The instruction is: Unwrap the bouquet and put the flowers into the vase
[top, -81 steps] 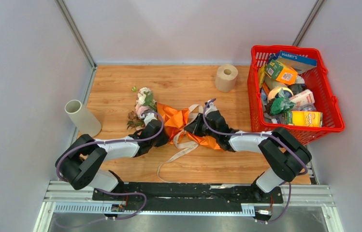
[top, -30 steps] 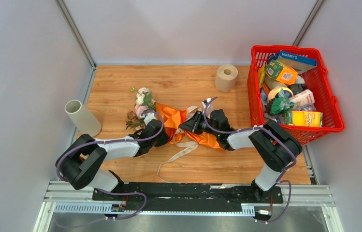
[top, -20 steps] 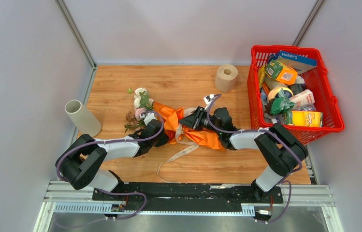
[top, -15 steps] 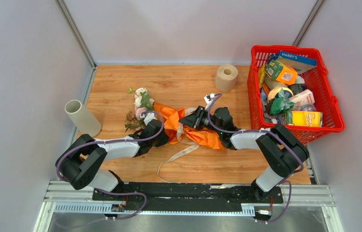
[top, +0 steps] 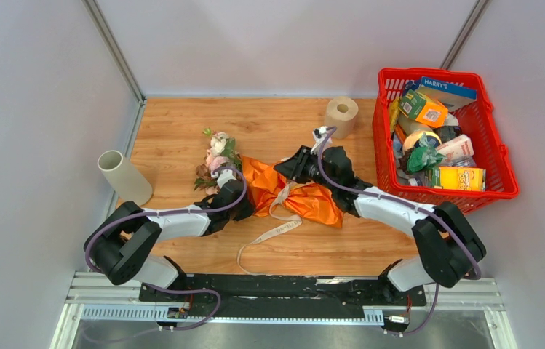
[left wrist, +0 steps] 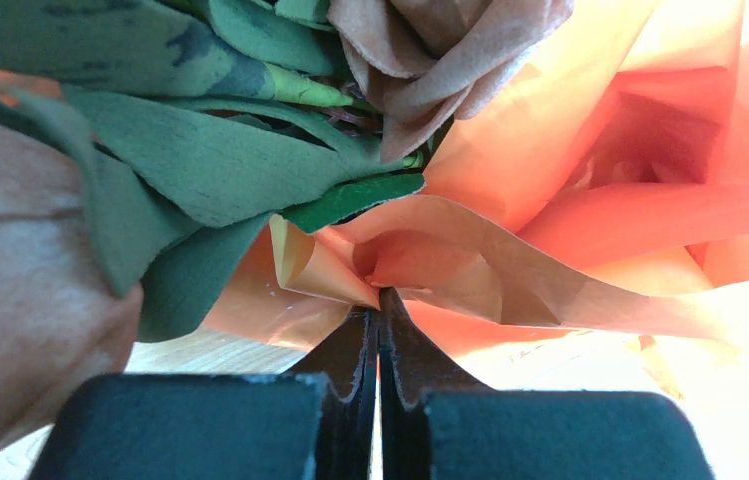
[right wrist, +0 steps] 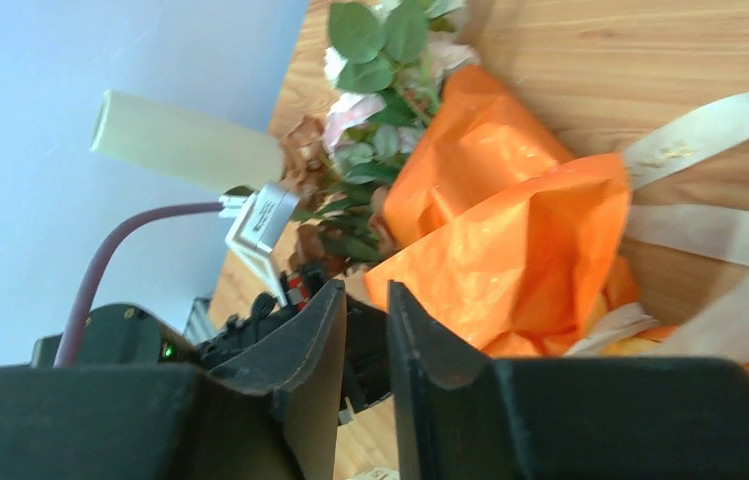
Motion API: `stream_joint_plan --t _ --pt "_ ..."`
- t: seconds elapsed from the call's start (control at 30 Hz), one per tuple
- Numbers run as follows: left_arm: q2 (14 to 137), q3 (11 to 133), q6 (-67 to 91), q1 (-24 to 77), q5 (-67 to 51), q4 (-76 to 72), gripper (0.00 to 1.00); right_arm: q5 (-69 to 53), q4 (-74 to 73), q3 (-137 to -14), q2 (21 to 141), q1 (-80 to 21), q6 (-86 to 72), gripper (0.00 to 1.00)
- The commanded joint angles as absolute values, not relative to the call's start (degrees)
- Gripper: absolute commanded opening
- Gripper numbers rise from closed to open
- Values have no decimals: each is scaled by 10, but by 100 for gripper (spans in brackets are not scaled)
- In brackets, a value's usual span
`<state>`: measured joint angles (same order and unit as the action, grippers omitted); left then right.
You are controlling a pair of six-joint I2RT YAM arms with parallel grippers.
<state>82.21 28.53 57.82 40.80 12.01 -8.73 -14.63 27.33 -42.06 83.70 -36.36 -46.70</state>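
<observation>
- My left gripper is pressed together on a fold of the orange wrapping paper, just beneath the flowers. I read that as an anchor.
- The bouquet lies mid-table between my 2 grippers.
- My right gripper hangs over the paper's right half, jaws slightly apart with nothing between (poised to peel, I'd guess).
- The beige ribbon trails loose toward me.
- The vase sits far left, well apart from both.

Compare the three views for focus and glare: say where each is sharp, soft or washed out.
Top external: even light, sharp all over the table, only soft shadows. Left wrist: very close; leaves crisp, orange paper bleaching to white at lower right. Right wrist: right gripper fingers blurred in front, vase slightly soft.
</observation>
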Motion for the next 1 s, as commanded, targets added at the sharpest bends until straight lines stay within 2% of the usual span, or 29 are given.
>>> stream_joint_plan --t 0.0,0.17,0.3,0.97 --pt "834 272 575 411 118 -25 0 -50 99 -453 807 -367 -432 30" --pt "844 279 572 412 113 -24 0 -9 49 -433 795 -367 -446 40" --pt "845 283 570 412 111 -22 0 -3 39 -435 803 -367 -445 44" --pt "848 280 568 414 105 -39 0 -31 98 -454 893 -386 -447 36"
